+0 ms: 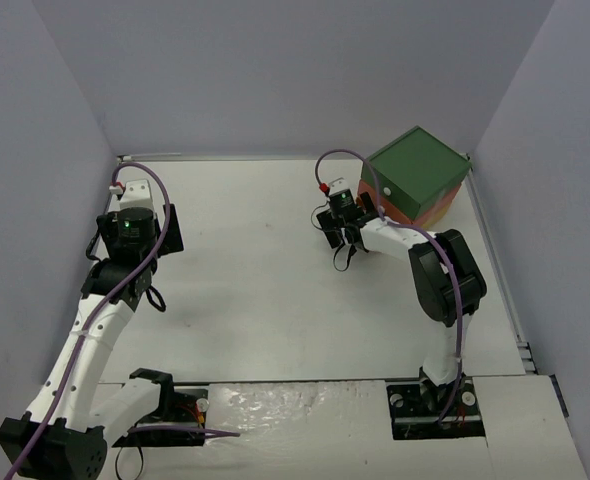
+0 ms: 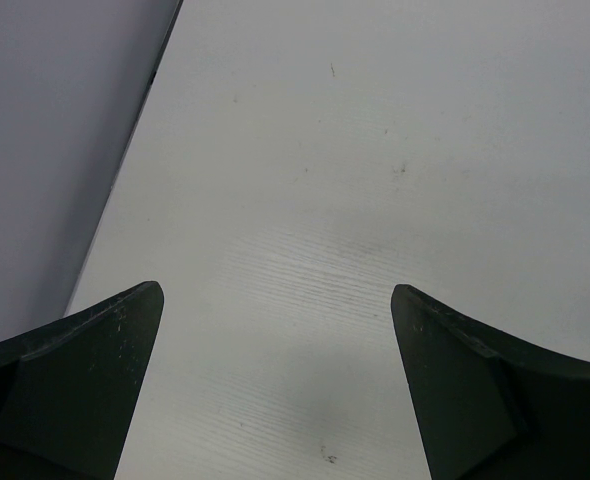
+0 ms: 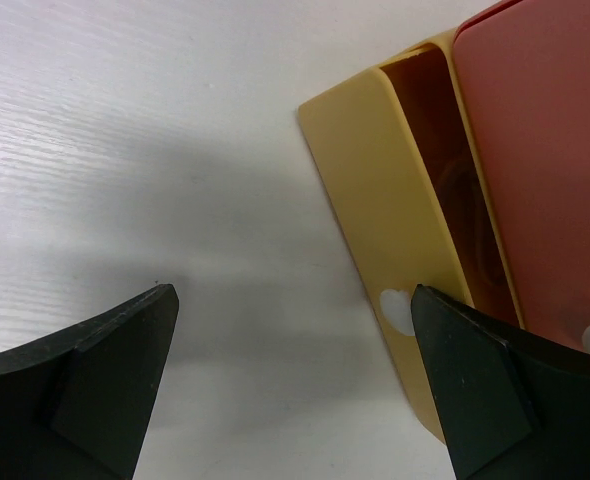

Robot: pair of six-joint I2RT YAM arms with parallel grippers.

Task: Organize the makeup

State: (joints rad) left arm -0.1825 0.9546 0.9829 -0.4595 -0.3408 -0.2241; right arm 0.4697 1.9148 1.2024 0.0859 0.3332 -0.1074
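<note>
Where the makeup is cannot be told: none of it shows plainly in any of the three views. The only hint is inside the yellow drawer [image 3: 375,200]. This drawer is pulled out a little, and something dim and round sits in the dark gap. It is too dark to say what it is.

The yellow drawer is part of a small chest [image 1: 415,180] with a green top, which stands in the far right corner of the white table [image 1: 255,300]. Right above the yellow drawer is a red drawer [image 3: 545,150]. Each drawer front has a white round spot on it.

The right gripper [image 3: 293,295] is just beside the chest, at the front of the yellow drawer. Its two dark fingers are spread wide apart and hold nothing. One finger [image 3: 475,380] is very close to the white spot on the yellow drawer, but the view does not show if it touches. The other finger is over bare table.

The left gripper [image 2: 275,290] is well apart from the chest, on the far left side of the table near the grey wall [image 2: 45,150]. Its fingers are spread wide too, with only bare white table between them.
</note>
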